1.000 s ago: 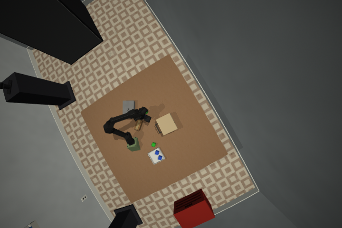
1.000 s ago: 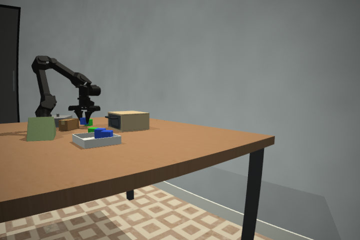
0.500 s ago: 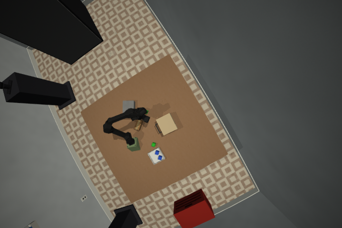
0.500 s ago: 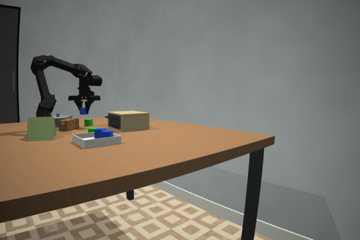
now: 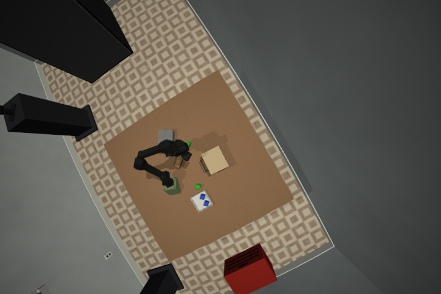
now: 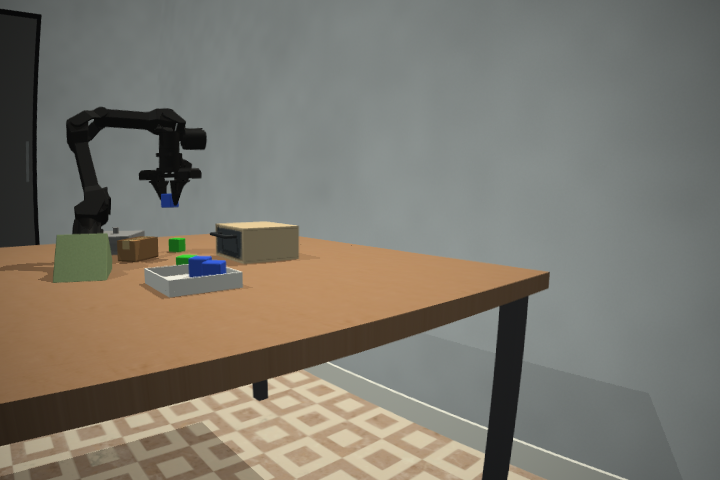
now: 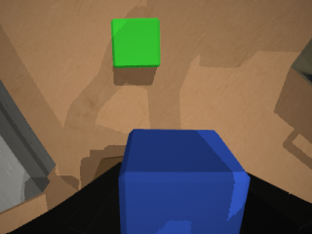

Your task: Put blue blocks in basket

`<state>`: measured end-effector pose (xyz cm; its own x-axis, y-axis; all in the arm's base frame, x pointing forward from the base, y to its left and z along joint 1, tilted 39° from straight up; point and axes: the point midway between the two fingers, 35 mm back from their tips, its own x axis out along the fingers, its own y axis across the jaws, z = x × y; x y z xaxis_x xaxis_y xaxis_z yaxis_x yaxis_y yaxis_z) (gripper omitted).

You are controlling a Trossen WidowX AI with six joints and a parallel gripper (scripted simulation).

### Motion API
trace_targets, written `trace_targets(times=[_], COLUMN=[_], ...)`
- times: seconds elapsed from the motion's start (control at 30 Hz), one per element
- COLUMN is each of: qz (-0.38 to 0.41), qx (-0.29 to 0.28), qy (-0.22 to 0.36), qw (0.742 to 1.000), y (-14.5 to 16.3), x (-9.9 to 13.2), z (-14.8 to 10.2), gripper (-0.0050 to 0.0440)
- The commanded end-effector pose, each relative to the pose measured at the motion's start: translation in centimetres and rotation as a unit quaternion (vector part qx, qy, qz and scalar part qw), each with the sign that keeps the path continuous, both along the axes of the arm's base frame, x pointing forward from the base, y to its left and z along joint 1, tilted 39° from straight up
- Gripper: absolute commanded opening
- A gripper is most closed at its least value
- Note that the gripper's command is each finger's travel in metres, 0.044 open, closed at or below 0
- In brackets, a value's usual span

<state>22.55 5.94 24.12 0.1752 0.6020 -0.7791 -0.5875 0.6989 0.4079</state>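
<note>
So your claw (image 6: 169, 191) is gripping a blue block (image 6: 169, 200) between its fingers, hanging well above the table (image 6: 372, 305) with plenty of free air around it. Below it and off to one side you're looking at a green block (image 7: 136, 42), which needs to stay put. Out from the claw toward the camera in the side view, the white basket (image 6: 168, 286) is sitting upright and already carrying two blue blocks (image 6: 206, 266), so I'd say you're well along, with this third one needing a carry and a drop. A second green block (image 5: 198, 186) is sitting just beside the basket, so watch that. The tan drawer box (image 6: 264, 240) and the small cardboard box (image 6: 137, 247) are looking shut; can't tell if more blue is hiding inside. The table edges are well away from the claw.
</note>
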Motion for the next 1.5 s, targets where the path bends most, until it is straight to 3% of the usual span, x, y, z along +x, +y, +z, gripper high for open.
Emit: trace_targets(times=[0.0,0.17,0.23,0.37,0.43,0.63,0.7,0.73,0.8,0.97,1.03,1.23,1.27,1.37,1.47], qz=[-0.087,-0.174,-0.174,-0.274,-0.284,-0.422,-0.431,-0.453,-0.453,-0.552,-0.559,-0.656,-0.662,-0.662,-0.699], qx=[0.021,0.040,0.040,0.061,0.063,0.093,0.095,0.099,0.099,0.121,0.122,0.143,0.144,0.144,0.152], qy=[0.076,0.144,0.144,0.221,0.228,0.335,0.342,0.358,0.358,0.434,0.439,0.513,0.517,0.517,0.546], qw=[0.993,0.973,0.973,0.934,0.929,0.837,0.830,0.811,0.811,0.702,0.692,0.535,0.524,0.524,0.436], y=[-2.5,-6.3,-6.3,-9.4,-10.7,-15.4,-16.5,-17.2,-17.2,-20.9,-21.8,-25.6,-26.3,-26.3,-27.8], x=[1.6,3.7,3.7,4.6,5.0,4.9,4.9,4.6,4.6,3.3,3.0,0.1,-0.3,-0.3,-2.4], z=[-1.9,-4.3,-4.3,-6.6,-7.5,-11.2,-12.0,-12.7,-12.7,-15.8,-16.5,-20.1,-20.7,-20.7,-22.3], gripper=[0.0000,0.0000,0.0000,0.0000,0.0000,0.0000,0.0000,0.0000,0.0000,0.0000,0.0000,0.0000,0.0000,0.0000,0.0000])
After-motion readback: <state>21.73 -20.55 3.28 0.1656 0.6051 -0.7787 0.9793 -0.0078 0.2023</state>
